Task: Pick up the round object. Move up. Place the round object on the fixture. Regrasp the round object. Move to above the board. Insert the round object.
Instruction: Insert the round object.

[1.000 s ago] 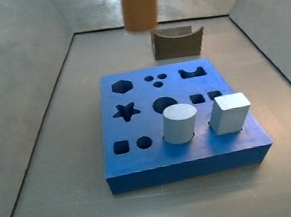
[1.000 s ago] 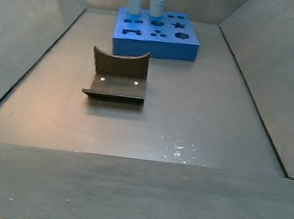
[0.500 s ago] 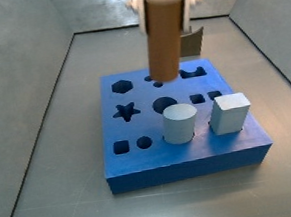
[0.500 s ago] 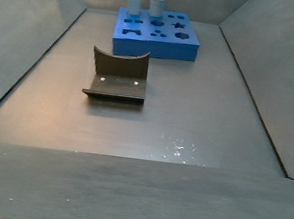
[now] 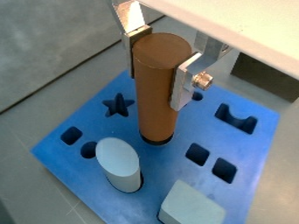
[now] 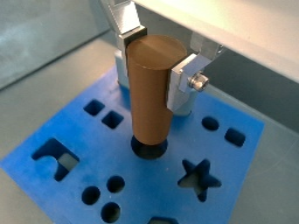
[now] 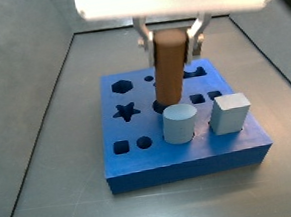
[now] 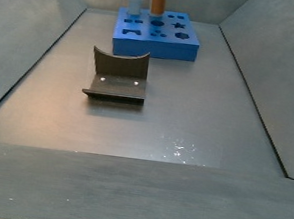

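Gripping one round object (image 5: 156, 87), smooth brown wood cylinder, upright; gripper (image 5: 160, 54) plates are pinching its upper part, lower end sitting at a round hole in the board (image 7: 147, 151). One blue slab, many cut-outs. Two loose pieces standing on it: pale cylinder (image 7: 179, 123), pale cube (image 7: 231, 112). One dark notched fixture (image 8: 116, 76) is sitting apart on the floor.

Both wrist views look steeply down past my gripper (image 5: 163, 63) (image 6: 156, 61), close on the board (image 5: 70, 157) (image 6: 47, 188). One side view stands near and high over the board (image 7: 183, 166); the other sights along the floor, fixture (image 8: 116, 76) mid-frame, board (image 8: 155, 42) at upper centre.
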